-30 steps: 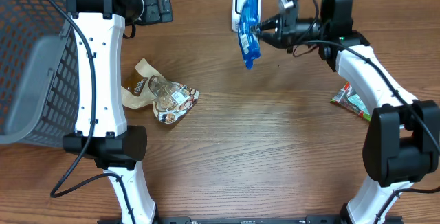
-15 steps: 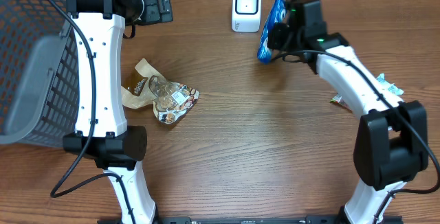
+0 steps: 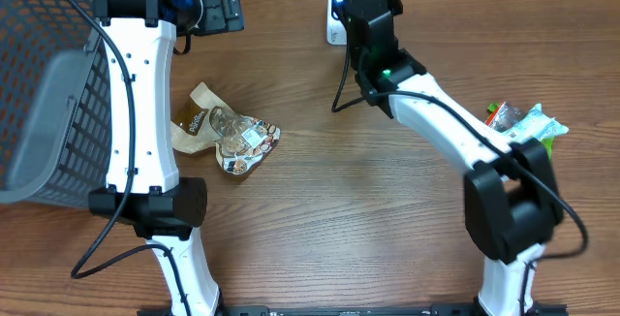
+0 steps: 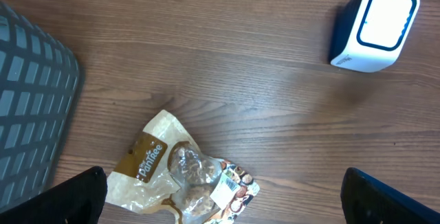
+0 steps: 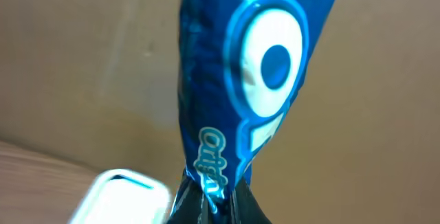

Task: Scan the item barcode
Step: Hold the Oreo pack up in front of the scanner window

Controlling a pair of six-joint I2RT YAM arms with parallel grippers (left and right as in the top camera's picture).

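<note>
Wood-grain table [image 3: 387, 190], tan wall [image 5: 82, 59] behind. Above scanner [image 4: 375, 25]: right gripper [image 5: 210, 207] clamped tight on blue packet [image 5: 237, 80]. Left of scanner: left gripper [image 3: 231, 8] spread wide, holding nothing.

A grey basket [image 3: 44, 122] stands left of a brown snack packet [image 3: 228, 134]; green packets [image 3: 521, 122] lie far right.

The glossy blue plastic snack packet [image 5: 240, 80] carries a white oval with a dark-blue dot, a lighter-blue ring and pale-blue lettering. The boxy white plastic scanner [image 4: 375, 26] has a navy side. Left of the scanner, the crinkled tan-and-clear snack bag [image 4: 179, 176] bears a brown label. The wooden table [image 4: 240, 80] is brown-grained; the plastic mesh basket [image 4: 27, 100] grey.
</note>
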